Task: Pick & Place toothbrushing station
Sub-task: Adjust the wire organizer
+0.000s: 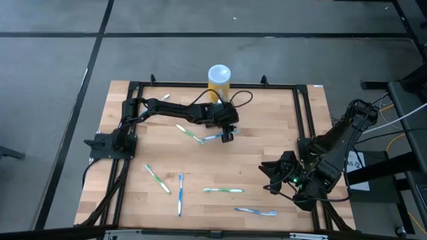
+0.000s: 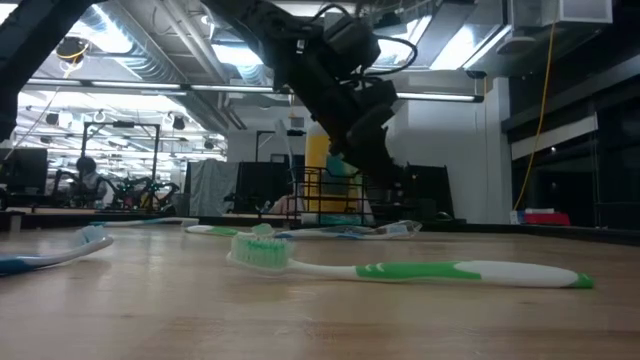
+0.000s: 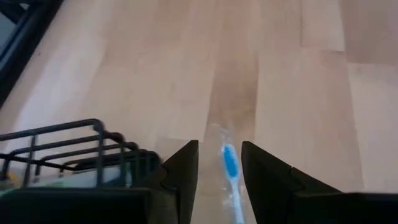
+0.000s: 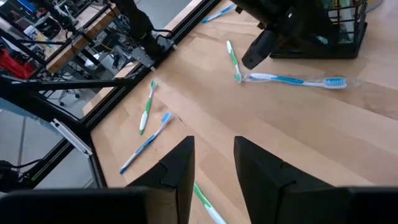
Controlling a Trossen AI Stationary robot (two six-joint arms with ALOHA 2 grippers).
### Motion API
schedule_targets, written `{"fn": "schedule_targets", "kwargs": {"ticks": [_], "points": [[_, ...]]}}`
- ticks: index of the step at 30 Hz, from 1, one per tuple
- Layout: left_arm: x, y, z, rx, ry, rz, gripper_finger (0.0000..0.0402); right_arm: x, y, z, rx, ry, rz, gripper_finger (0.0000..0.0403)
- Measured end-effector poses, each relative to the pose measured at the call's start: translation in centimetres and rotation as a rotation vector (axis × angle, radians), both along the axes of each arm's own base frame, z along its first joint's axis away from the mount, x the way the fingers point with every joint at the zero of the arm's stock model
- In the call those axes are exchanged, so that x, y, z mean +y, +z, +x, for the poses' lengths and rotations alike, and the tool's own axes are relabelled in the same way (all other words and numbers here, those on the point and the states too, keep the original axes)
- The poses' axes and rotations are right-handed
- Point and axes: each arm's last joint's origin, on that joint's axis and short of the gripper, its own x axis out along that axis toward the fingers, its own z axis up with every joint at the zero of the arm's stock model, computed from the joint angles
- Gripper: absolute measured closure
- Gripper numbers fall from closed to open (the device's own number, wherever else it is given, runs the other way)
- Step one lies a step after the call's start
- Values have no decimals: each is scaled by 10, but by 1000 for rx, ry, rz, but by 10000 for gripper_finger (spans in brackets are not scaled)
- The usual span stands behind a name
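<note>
Wire is what the toothbrushing station (image 3: 74, 152) is made of: thin black rods bent into a small boxy open cage, standing upright on the far half of the table just beside the yellow cylinder (image 1: 219, 79) with its round white top. From above, my left arm covers most of it. My left claw (image 3: 219, 149) hangs just beside the cage, its two dark, blunt fingers held a little apart and pinching nothing; through the gap I see a blue toothbrush (image 3: 230, 165) in a clear, glossy wrapper lying flat on the wood, though I cannot tell whether my fingers touch it. A green-and-white toothbrush (image 4: 233, 59) lies near its end. My right claw (image 4: 213, 146) waits over the front right part of the table, fingers likewise parted and empty. More slim plastic brushes lie scattered across the front, one with green bristles and a white-and-green handle (image 2: 400, 268). The table (image 1: 267, 133) is pale, smooth wooden planking edged by a black metal frame (image 1: 200, 85). Beyond it lie grey floor, ceiling lights, workshop racks, and a person (image 2: 85, 175) far off.
</note>
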Motion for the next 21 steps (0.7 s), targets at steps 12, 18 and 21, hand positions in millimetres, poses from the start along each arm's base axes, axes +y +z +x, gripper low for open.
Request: {"fn": "schedule_targets", "kwargs": {"ticks": [12, 18, 21], "points": [[-7, 18, -3, -26, 4, 47, 284, 0, 0, 0, 10, 6, -10, 289], [-12, 51, -16, -73, 22, 71, 284, -1, 0, 0, 9, 7, -23, 289], [-20, 74, -31, -47, 55, 114, 284, -1, 0, 0, 12, 12, -33, 289]]}}
